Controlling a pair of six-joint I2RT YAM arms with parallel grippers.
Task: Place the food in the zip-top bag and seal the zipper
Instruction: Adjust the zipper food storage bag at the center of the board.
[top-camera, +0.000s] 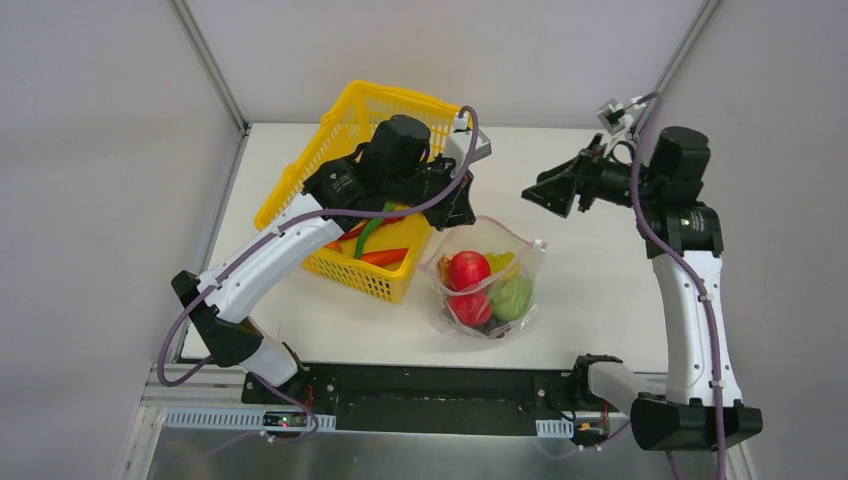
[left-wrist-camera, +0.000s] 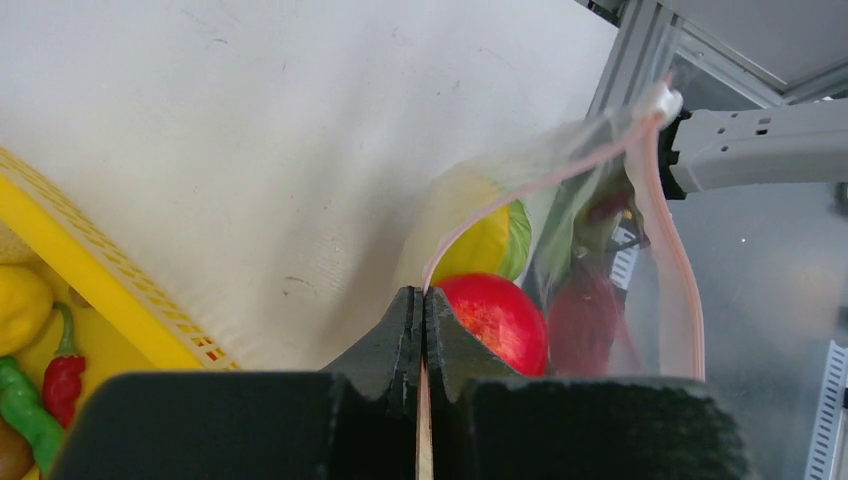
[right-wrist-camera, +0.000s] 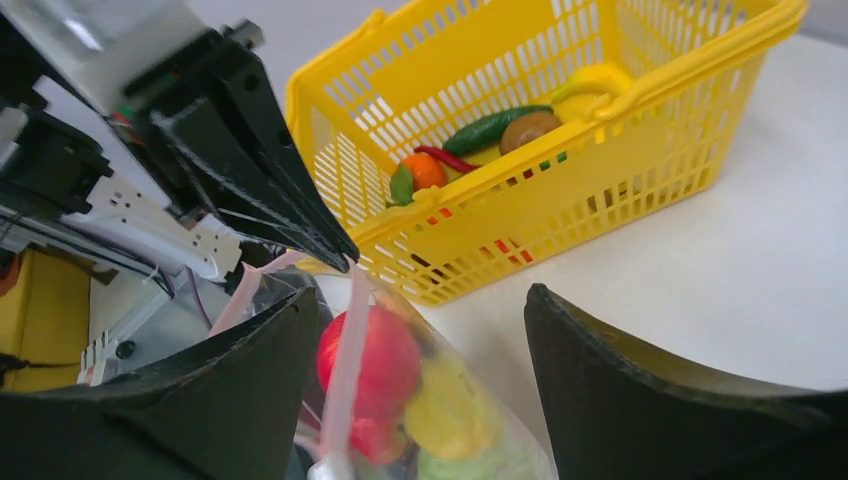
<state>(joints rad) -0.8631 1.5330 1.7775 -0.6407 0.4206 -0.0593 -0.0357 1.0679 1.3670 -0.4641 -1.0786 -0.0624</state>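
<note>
White table (top-camera: 600, 290), zip-top bag (top-camera: 485, 285) beside a yellow basket (top-camera: 330, 140), food (top-camera: 468, 270) already inside. Left gripper (left-wrist-camera: 422, 330) pinches one end of the zipper (left-wrist-camera: 560, 180); right gripper (top-camera: 545, 193) hangs spread near the gaping mouth. Sealing remains; the basket holds further pieces.

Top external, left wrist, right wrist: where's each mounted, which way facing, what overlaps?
Top external: above and behind the arm bases, looking down at the white table; shows both arms, left pincer, right pincer.
Left wrist: on the left arm, looking along its shut pincer, which pinches the zipper of the zip-top bag.
Right wrist: on the right arm, looking between its open pincer fingers at the bag and yellow basket.
Shared: both wrist views show the bag's red tomato and the basket.
</note>
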